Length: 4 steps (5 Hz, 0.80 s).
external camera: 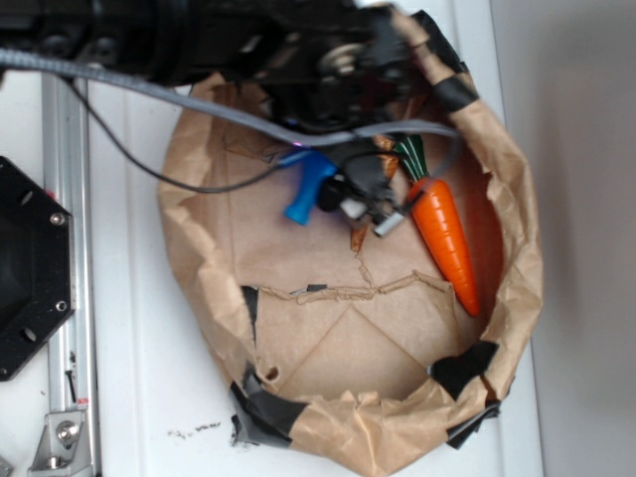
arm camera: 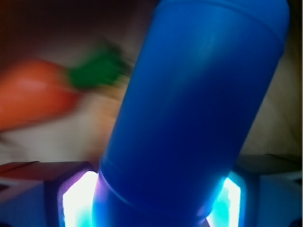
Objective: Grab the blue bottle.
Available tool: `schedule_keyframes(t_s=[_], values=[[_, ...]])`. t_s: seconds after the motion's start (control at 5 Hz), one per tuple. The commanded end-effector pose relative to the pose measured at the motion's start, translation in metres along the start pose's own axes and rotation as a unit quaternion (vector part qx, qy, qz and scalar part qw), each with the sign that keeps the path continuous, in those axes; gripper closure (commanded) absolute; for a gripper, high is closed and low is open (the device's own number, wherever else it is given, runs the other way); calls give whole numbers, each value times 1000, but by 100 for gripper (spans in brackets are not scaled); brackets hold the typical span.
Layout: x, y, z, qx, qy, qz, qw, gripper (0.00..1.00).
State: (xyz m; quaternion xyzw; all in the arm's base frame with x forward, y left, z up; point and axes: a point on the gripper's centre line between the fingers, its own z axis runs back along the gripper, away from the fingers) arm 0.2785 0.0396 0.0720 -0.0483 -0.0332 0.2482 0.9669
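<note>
While the blue bottle (arm camera: 189, 118) filled most of the wrist view, tilted and flanked low down by the two lit pads, the claw (external camera: 366, 204) was judged to be pinching it across the body, though actual contact on either side could not be confirmed from the glare. In the exterior view the bottle was seen inside the paper bag (external camera: 517, 288), just to the carrot's (external camera: 447, 238) side toward the silver rail, with the neck pointing away from the arm and the body partly hidden under cables. A slip was considered the main risk: the plastic looked smooth and round, and the bottle sat at a slant between the pads, so it could be rotated or squeezed out if it were lifted quickly. The carrot, lying close by, could be nudged by a finger, and the crumpled bag wall could be snagged by the dangling cable.
</note>
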Motion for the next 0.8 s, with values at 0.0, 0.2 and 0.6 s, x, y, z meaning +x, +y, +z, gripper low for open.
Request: schedule_keyframes(t_s=[0.0, 0.2, 0.6], values=[[-22, -72, 72, -27, 8, -122, 992, 100], [-34, -75, 76, -12, 20, -127, 992, 100], [-41, -57, 81, 25, -16, -52, 998, 100]])
